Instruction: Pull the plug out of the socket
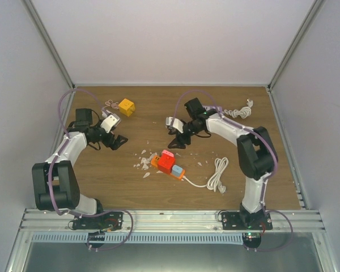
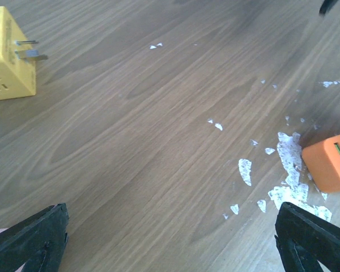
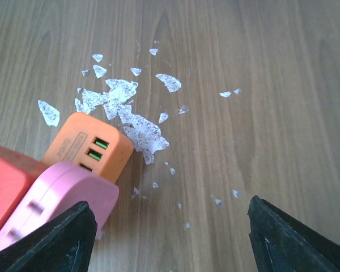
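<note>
An orange socket block [image 1: 155,161] lies mid-table with a red plug [image 1: 166,164], a pink plug [image 1: 168,153] and a blue one [image 1: 177,169] on it. In the right wrist view the pink plug [image 3: 62,198] rests on the block's end [image 3: 85,144], below its green ports, and the red plug [image 3: 5,181] sits at the left. My right gripper [image 3: 170,243] is open; its left finger [image 3: 59,241] is just beside the pink plug and nothing is between the jaws. My left gripper [image 2: 170,243] hangs open over bare wood, well left of the block [image 2: 328,161].
A yellow cube adaptor [image 2: 8,54] with bare prongs lies at the back left [image 1: 126,106]. White scraps [image 3: 122,99] are scattered by the block. Its white cable ends in a coil [image 1: 217,175] to the right. Another white cord [image 1: 238,111] lies at the back right.
</note>
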Tool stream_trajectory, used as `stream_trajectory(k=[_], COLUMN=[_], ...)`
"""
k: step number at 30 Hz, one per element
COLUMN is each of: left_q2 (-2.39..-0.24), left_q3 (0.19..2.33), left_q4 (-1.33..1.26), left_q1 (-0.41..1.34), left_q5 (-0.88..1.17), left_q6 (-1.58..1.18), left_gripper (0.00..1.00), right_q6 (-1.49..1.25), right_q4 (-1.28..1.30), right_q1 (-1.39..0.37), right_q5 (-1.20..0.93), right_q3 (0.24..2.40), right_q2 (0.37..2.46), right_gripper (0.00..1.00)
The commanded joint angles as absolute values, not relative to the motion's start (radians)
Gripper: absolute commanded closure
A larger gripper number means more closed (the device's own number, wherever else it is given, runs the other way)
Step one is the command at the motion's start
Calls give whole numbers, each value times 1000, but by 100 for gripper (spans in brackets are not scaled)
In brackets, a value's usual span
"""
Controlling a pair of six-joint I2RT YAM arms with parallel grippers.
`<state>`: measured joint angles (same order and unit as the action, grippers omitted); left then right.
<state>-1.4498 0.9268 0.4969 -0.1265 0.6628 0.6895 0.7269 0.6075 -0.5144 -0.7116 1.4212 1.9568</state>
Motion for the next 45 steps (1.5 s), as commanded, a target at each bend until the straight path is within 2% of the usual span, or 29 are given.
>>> stream_trajectory(k=[1, 9, 17, 23, 31, 37, 45], left_q2=[-1430, -1453, -1464, -1434, -1403, -1397, -1319], left_q3=[922, 928, 922, 881, 860, 833, 769], left_q4=[511, 518, 502, 504, 495, 485, 492], left_q1=[-110, -71, -14, 33, 95, 98, 108], left_q5=[713, 744, 732, 768, 802, 827, 889], left_q6=[739, 761, 749, 810, 868, 891, 988], left_gripper=[1, 1, 1, 1, 2, 3, 10], right_q6=[702, 757, 691, 639, 635, 671, 768], right_q4=[576, 631, 476, 383, 325, 278, 276], right_q1=[-484, -500, -614, -656, -708, -707, -665], right_q5=[-724, -786, -660, -640, -517, -426, -358], right_q3=[1311, 1088, 849, 788, 772, 776, 804], right_q2=[1793, 1609, 1526, 1489, 1579, 1610, 1614], right_gripper=[20, 1, 0, 8, 12, 24, 39])
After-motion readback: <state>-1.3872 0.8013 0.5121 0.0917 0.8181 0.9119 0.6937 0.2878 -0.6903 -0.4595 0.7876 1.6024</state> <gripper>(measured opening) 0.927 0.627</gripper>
